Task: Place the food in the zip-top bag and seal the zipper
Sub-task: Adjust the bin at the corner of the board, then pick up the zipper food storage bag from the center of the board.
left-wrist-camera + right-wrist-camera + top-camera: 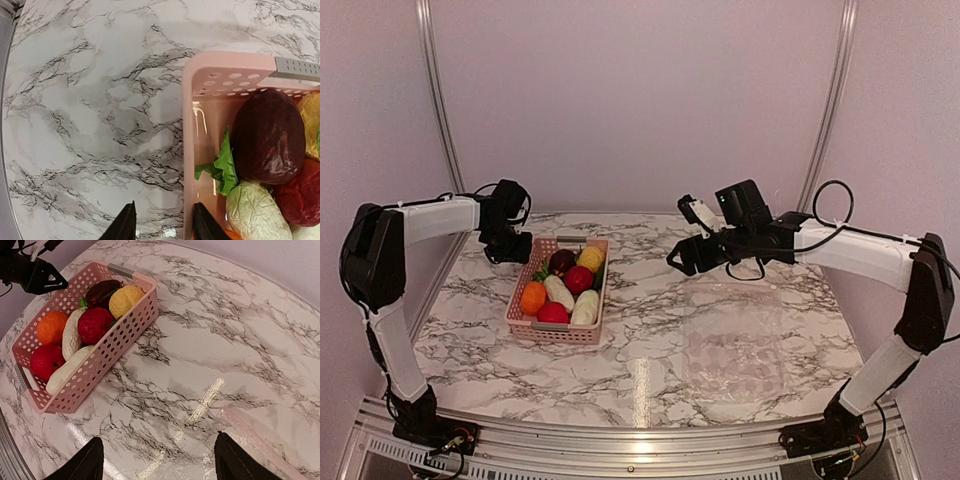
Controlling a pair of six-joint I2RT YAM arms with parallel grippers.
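The food lies in a pink lattice basket (590, 300): a dark purple piece (267, 135), a yellow piece (125, 299), red pieces (94, 324), an orange piece (51, 326) and white oblong pieces (70, 335). The clear zip-top bag (735, 345) lies flat on the marble at the right, with its zipper strip (250, 432) along the far edge. My left gripper (165, 227) is open and empty, its fingers on either side of the basket's far left wall (189, 150). My right gripper (157, 465) is open wide and empty, above the table between the basket and the bag.
The basket (107, 347) has grey handles at its ends (297, 67). A green toy leaf (222, 167) lies among the food. Metal frame posts (435, 100) and pale walls enclose the table on three sides. The table's near metal edge (640, 440) runs between the arm bases.
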